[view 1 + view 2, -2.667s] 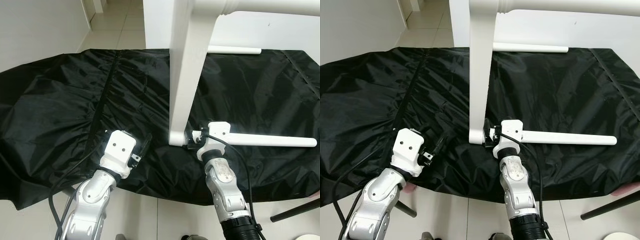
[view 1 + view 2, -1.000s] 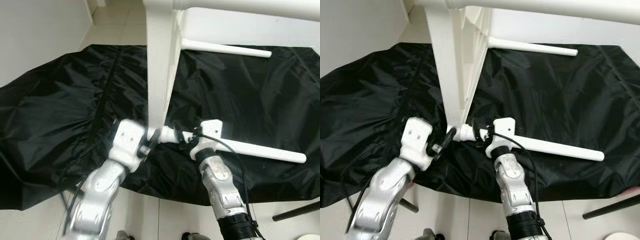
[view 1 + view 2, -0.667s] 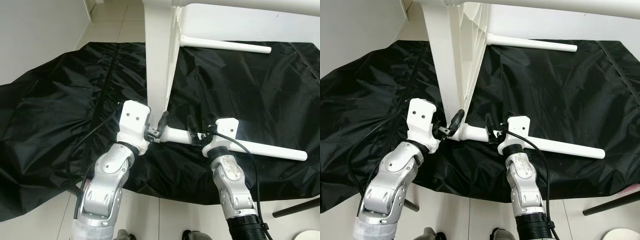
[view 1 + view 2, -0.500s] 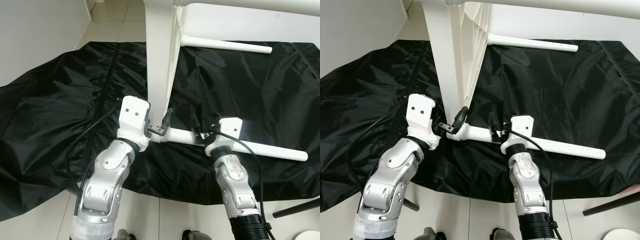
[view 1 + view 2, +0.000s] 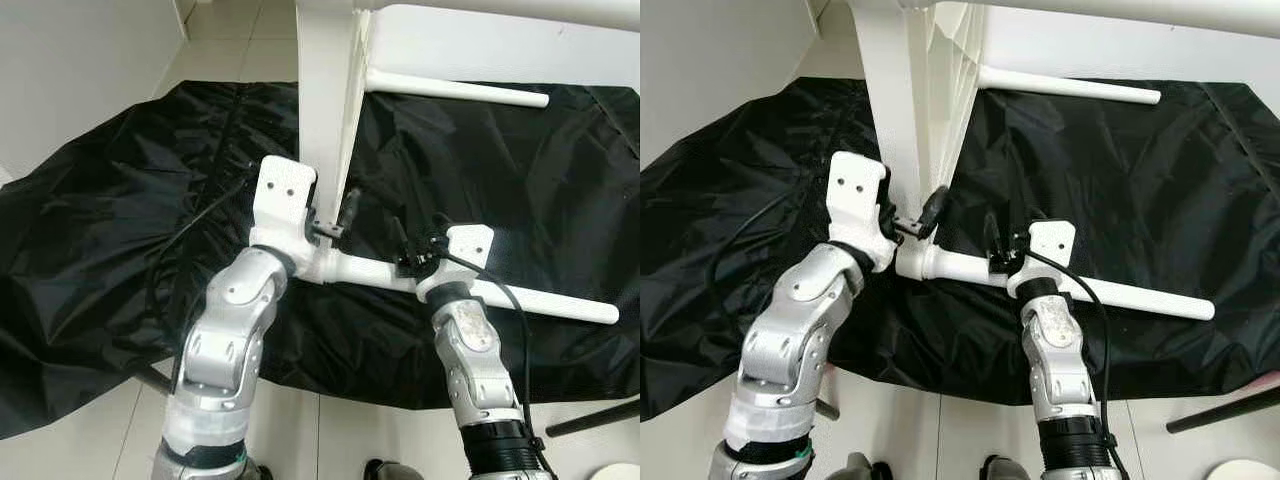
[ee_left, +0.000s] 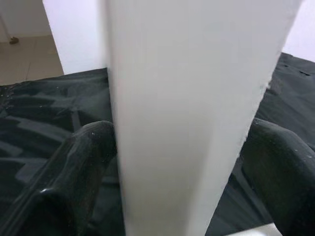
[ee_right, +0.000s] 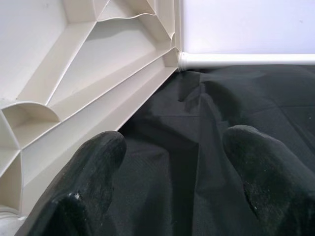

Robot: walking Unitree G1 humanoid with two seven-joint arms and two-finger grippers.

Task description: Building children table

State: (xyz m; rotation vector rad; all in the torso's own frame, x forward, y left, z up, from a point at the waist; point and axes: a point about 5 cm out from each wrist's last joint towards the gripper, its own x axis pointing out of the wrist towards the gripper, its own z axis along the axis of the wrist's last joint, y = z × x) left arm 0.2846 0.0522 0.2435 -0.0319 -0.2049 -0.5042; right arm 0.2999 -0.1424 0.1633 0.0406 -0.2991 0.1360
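The white children table [image 5: 325, 110] stands on its edge on a black sheet [image 5: 120, 230] spread over a work table, its flat top panel rising out of the frame and its ribbed underside turned toward my right. One round white leg [image 5: 500, 293] lies along the sheet, its near end at the bottom corner of the panel. A second leg [image 5: 455, 89] projects sideways from the far part of the panel, above the sheet.

My left gripper [image 5: 328, 222] is at the bottom of the panel. In the left wrist view its two black fingers [image 6: 74, 172] stand on either side of the panel's white edge [image 6: 192, 113], spread about as wide as that edge; I cannot tell whether they press on it.

My right gripper [image 5: 408, 250] is over the near leg, a little way along it from the corner. In the right wrist view its fingers [image 7: 91, 172] are well apart, with only black sheet between them, and the ribbed underside [image 7: 74, 64] and the far leg lie beyond. It holds nothing.
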